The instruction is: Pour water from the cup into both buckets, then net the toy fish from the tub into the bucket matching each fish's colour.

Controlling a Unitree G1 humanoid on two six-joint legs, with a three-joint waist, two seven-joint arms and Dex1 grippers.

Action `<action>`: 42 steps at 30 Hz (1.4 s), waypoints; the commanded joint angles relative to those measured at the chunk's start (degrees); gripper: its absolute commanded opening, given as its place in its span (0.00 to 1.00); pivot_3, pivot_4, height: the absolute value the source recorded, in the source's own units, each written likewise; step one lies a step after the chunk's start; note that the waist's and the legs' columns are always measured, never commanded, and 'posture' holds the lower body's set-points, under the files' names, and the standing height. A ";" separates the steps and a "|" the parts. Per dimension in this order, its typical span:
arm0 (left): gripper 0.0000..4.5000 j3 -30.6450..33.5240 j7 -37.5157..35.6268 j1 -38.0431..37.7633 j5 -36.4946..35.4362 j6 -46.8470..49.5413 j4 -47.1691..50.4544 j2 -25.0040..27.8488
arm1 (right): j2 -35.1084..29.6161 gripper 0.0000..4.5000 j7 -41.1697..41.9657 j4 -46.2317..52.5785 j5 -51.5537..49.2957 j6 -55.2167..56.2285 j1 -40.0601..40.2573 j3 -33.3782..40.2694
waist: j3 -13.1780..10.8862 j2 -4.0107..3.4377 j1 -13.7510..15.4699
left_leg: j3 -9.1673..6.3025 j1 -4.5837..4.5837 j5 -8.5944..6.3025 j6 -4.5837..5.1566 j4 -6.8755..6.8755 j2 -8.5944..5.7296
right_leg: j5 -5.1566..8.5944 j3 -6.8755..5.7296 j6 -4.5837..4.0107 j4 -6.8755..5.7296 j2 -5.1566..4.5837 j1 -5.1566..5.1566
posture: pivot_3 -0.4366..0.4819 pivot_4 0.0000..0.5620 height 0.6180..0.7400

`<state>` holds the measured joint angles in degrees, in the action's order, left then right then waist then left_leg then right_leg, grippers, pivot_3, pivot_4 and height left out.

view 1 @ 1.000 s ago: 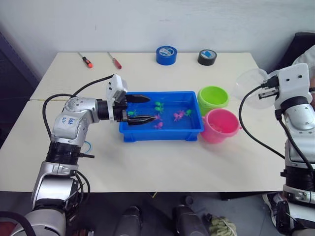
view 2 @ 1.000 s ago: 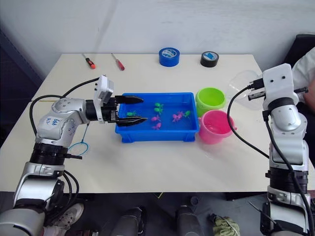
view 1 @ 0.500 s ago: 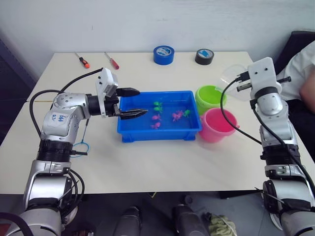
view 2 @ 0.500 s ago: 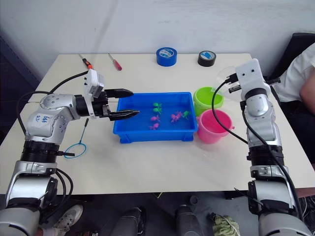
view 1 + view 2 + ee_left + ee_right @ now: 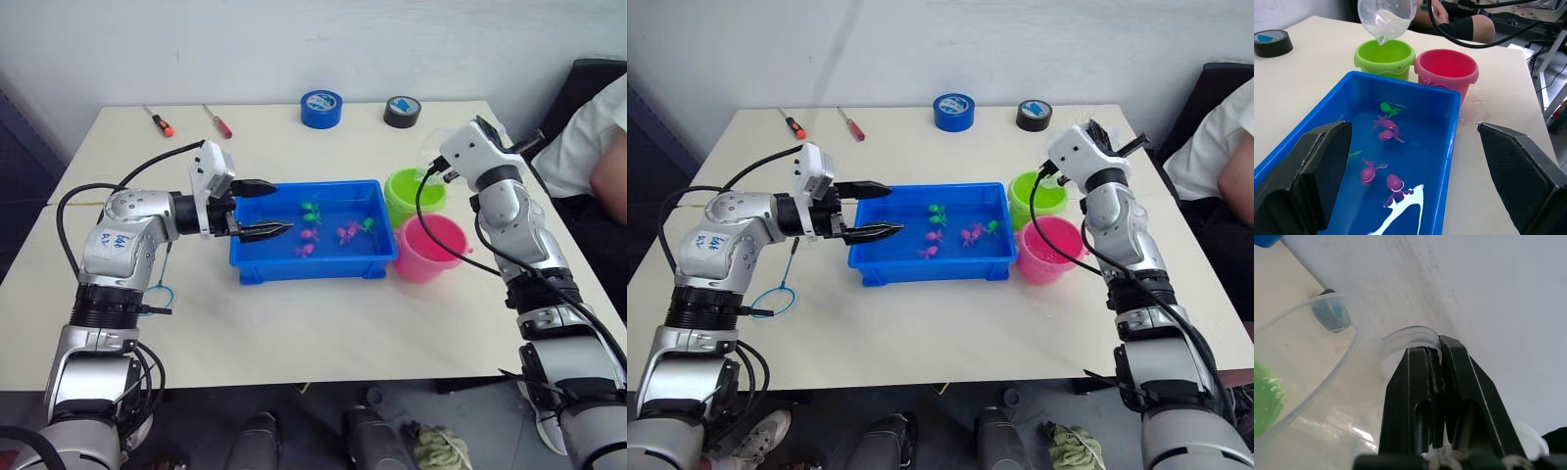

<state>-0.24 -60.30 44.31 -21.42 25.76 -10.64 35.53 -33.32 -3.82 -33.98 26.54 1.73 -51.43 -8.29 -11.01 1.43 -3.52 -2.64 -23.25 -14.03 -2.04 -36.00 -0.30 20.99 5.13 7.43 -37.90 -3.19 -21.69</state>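
Observation:
The clear cup (image 5: 1387, 18) hangs tilted, spout down, just above the lime green bucket (image 5: 1385, 56), with water inside it. My right gripper (image 5: 1436, 346) is shut on the cup's handle (image 5: 1408, 338). The pink bucket (image 5: 1446, 68) stands beside the green one, at the right end of the blue tub (image 5: 313, 230). Several green and pink toy fish (image 5: 1386, 133) lie in the tub's water. My left gripper (image 5: 284, 206) is open over the tub's left end, holding nothing. The blue-rimmed net (image 5: 774, 297) lies on the table left of the tub, under my left arm.
At the table's far edge lie a blue tape roll (image 5: 320, 108), a black tape roll (image 5: 400, 111) and two red-handled screwdrivers (image 5: 162, 122). A person (image 5: 598, 127) sits at the far right. A small wet patch (image 5: 1474, 105) is on the table by the pink bucket.
My right arm has swung the cup left and down from over the table's right side to over the green bucket, tipping it. The left gripper stays open over the tub's left end. The camera has shifted.

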 commanded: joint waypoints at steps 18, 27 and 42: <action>1.00 1.93 2.55 0.01 0.13 -2.10 1.53 0.30 | -6.16 0.01 -4.81 1.18 14.43 7.95 -2.12 -6.87 | 0.00 0.00 -0.01 | 0.00 0.00 0.01 -0.02 -0.01 0.00 | 0.00 0.00 0.00 -0.01 0.00 0.00 | 0.48 0.27 0.95; 1.00 1.75 2.76 -0.41 -0.01 -2.54 1.83 0.21 | -6.98 0.01 -8.71 1.78 19.03 8.74 -1.25 -8.26 | 0.00 0.00 -0.01 | 0.01 0.00 0.02 -0.04 -0.01 0.00 | 0.00 0.00 0.00 -0.01 0.01 0.00 | 0.48 0.27 0.95; 1.00 2.67 1.58 0.01 -3.11 -0.81 3.31 -1.04 | -1.42 0.01 2.11 7.78 -6.29 -5.95 4.99 12.19 | 0.00 0.00 0.41 | -0.02 -0.01 0.03 -0.03 -0.04 0.00 | 0.00 -0.04 0.00 -0.02 0.00 0.07 | 0.48 0.27 0.95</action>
<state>0.15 -58.04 43.91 -22.65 24.64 -9.71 34.29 -34.05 -3.72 -29.70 25.71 -0.56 -46.74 -1.75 -11.02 1.43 -3.11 -2.70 -23.29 -14.00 -2.06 -36.05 -0.29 20.99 5.05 7.43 -37.90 -3.19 -21.61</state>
